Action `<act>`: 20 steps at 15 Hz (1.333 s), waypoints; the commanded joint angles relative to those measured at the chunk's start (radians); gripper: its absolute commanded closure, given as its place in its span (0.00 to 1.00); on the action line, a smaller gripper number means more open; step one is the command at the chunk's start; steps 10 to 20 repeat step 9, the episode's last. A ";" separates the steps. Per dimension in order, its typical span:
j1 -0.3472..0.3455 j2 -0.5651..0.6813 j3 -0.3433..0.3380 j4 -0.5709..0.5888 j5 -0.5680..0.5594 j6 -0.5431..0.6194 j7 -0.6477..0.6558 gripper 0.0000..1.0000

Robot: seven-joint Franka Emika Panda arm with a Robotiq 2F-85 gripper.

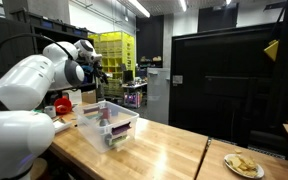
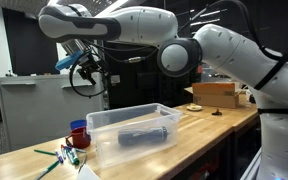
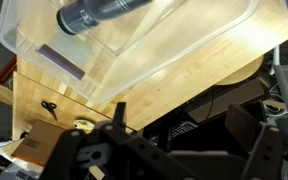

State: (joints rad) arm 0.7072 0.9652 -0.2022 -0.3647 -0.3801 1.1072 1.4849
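Observation:
A clear plastic bin [image 1: 110, 124] [image 2: 132, 131] [image 3: 164, 45] stands on the wooden table [image 1: 169, 150]. Inside it lies a dark cylinder [image 2: 144, 137] [image 3: 99, 12], with a small purple-edged piece [image 3: 59, 60] nearby in the wrist view. My gripper [image 1: 96, 68] [image 2: 85, 72] [image 3: 182, 125] hangs well above the bin, near its end, touching nothing. In the wrist view its two dark fingers [image 3: 119, 115] stand far apart and open, with only table edge and dark floor between them.
A red cup [image 2: 79, 132] and green markers [image 2: 52, 160] lie beside the bin. A plate with food [image 1: 242, 165] and a cardboard box [image 2: 219, 93] sit further along the table. Black cabinets [image 1: 224, 85] stand behind.

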 commanded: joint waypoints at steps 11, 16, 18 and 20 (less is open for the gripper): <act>0.057 -0.023 0.006 0.008 0.004 0.108 -0.081 0.00; 0.057 -0.023 0.006 0.008 0.004 0.108 -0.081 0.00; 0.057 -0.023 0.006 0.008 0.004 0.108 -0.081 0.00; 0.057 -0.023 0.006 0.008 0.004 0.108 -0.081 0.00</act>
